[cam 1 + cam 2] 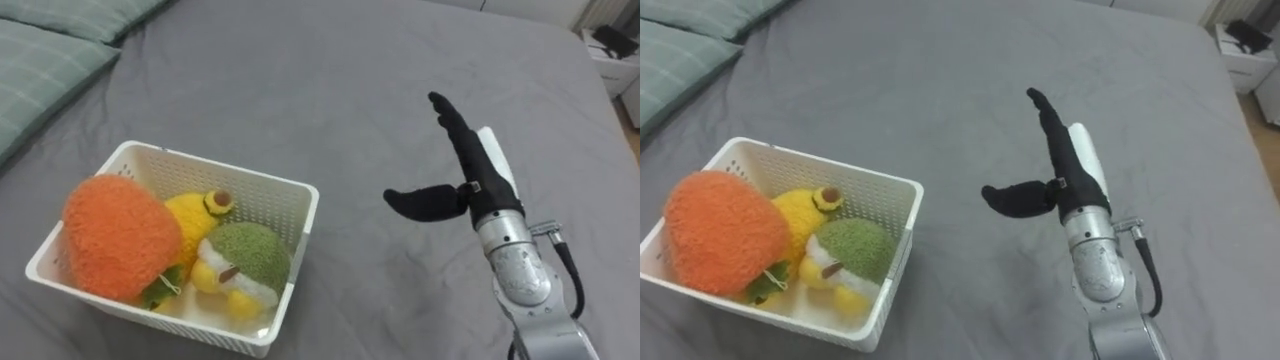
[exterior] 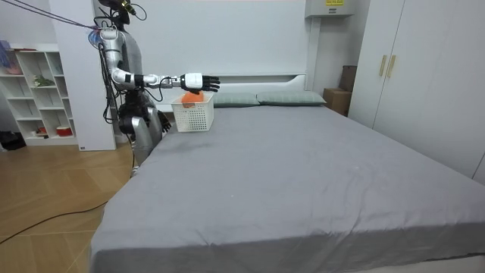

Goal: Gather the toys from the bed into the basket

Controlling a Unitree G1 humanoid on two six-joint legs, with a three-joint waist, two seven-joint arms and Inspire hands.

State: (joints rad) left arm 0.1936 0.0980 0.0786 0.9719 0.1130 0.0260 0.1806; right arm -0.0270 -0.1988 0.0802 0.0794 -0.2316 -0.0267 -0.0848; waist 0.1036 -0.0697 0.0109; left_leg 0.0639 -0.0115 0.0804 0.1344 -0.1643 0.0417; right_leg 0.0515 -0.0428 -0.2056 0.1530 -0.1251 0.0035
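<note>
Empty right hand [image 1: 465, 155] hovers over the bed [image 1: 350, 80] (fingers straight, thumb out).

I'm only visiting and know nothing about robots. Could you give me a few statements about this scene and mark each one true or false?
1. The white basket sits on the grey bed. True.
2. The robot's right hand is clutching a toy. False: its fingers are straight and it holds nothing.
3. An orange plush toy lies in the basket. True.
4. The orange one is the only toy in the basket. False: a yellow plush toy and a green plush toy lie in there with it.
</note>
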